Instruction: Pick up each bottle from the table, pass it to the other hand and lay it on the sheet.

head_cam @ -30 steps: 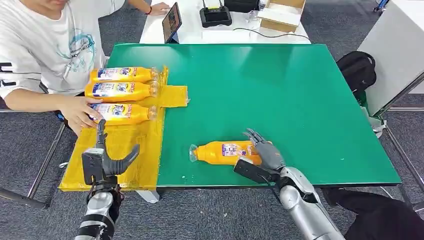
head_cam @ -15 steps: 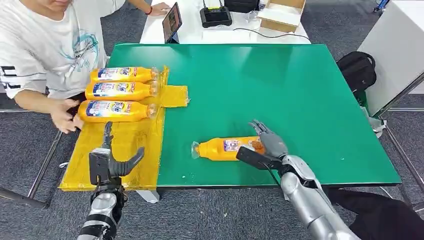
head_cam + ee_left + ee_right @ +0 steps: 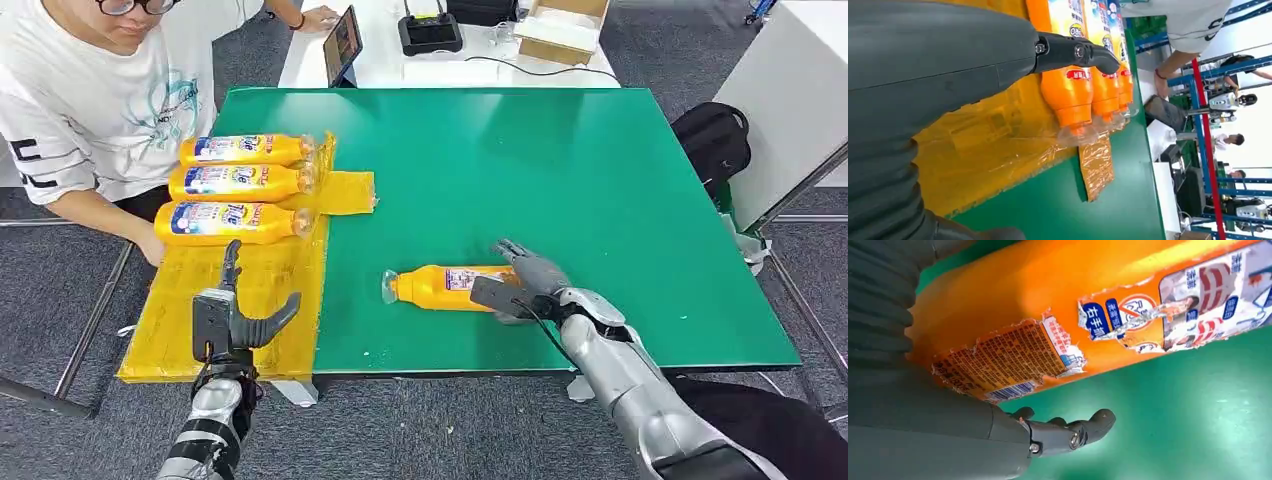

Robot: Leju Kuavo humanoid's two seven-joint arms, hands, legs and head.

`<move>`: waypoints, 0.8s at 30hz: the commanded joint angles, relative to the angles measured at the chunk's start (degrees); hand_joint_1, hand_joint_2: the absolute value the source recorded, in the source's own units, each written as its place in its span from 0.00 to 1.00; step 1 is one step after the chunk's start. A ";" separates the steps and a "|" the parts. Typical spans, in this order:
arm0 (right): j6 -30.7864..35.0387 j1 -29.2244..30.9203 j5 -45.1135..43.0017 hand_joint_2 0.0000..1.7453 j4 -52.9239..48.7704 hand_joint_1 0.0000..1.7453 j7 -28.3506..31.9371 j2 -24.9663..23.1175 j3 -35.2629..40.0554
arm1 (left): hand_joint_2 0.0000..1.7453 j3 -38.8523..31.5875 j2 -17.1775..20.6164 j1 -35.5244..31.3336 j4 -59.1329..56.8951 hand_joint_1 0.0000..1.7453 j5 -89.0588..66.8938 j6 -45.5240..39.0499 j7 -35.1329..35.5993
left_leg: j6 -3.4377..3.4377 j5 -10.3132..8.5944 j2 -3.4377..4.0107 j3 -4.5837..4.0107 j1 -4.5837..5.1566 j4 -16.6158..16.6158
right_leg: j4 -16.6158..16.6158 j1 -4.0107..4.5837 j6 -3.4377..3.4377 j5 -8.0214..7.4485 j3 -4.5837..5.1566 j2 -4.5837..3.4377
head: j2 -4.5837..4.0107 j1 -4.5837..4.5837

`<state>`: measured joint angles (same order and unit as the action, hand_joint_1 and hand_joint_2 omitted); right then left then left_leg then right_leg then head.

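My right hand is open at the bottle lying on the table; my left hand hovers spread, holding nothing.

Seated person, tablet, cardboard box

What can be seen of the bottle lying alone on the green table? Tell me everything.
The bottle is orange plastic with a clear cap end and a torn, peeling label printed in blue, red and white. It lies on its side on the green table, cap toward the yellow sheet, clear of it and of the three bottles there. The right hand is at its base, fingers over the top and thumb at the near side; the grasp has not closed.
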<state>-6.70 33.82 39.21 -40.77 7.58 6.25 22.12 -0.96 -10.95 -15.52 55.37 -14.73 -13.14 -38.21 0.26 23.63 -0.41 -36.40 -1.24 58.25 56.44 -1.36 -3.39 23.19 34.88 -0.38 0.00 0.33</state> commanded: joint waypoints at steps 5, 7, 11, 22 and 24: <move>-6.13 5.99 -5.87 1.00 14.79 0.79 3.57 -0.80 10.51 | 1.00 2.64 0.35 -5.22 -9.22 0.00 3.19 0.86 0.17 | -0.09 0.04 0.13 0.51 -0.03 -0.13 | -0.16 0.09 0.37 -0.06 -0.47 0.06 | 0.00 0.02; -5.73 5.34 -7.80 1.00 13.71 1.00 4.09 -0.51 11.00 | 1.00 2.83 0.37 -5.04 -8.99 0.00 3.66 1.13 0.37 | -0.03 0.02 0.18 0.35 -0.03 -0.05 | -0.08 0.06 0.24 -0.08 -0.27 -0.08 | 0.00 0.02; -4.97 4.20 -9.39 1.00 12.67 1.00 4.45 -0.47 10.63 | 1.00 2.99 0.34 -4.78 -8.89 0.00 3.76 1.05 0.41 | -0.06 0.04 0.14 0.58 -0.04 -0.11 | -0.14 0.09 0.31 -0.04 -0.50 -0.04 | 0.00 0.02; 14.87 -11.04 -18.30 1.00 -18.43 1.00 9.04 -7.13 -7.15 | 1.00 2.25 -0.45 -0.65 -2.28 0.00 3.92 2.01 1.34 | -0.03 0.11 0.34 0.38 -0.04 -0.04 | -0.02 0.08 0.29 -0.05 -0.30 -0.31 | 0.00 0.02; 15.65 -11.34 -18.64 1.00 -19.45 1.00 9.45 -7.43 -8.92 | 1.00 2.20 -0.50 -0.77 -2.38 0.00 3.97 2.07 1.39 | -0.03 0.09 0.23 0.24 0.01 -0.02 | 0.06 0.03 0.27 -0.02 -0.17 -0.21 | 0.00 -0.05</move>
<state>6.24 28.87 21.53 -43.95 17.64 3.10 24.08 1.25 -11.21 -16.56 52.07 -10.80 -11.30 -37.53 0.27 23.64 -0.25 -36.31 -1.26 58.25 56.46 -1.33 -3.24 23.10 34.85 -0.59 0.00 0.28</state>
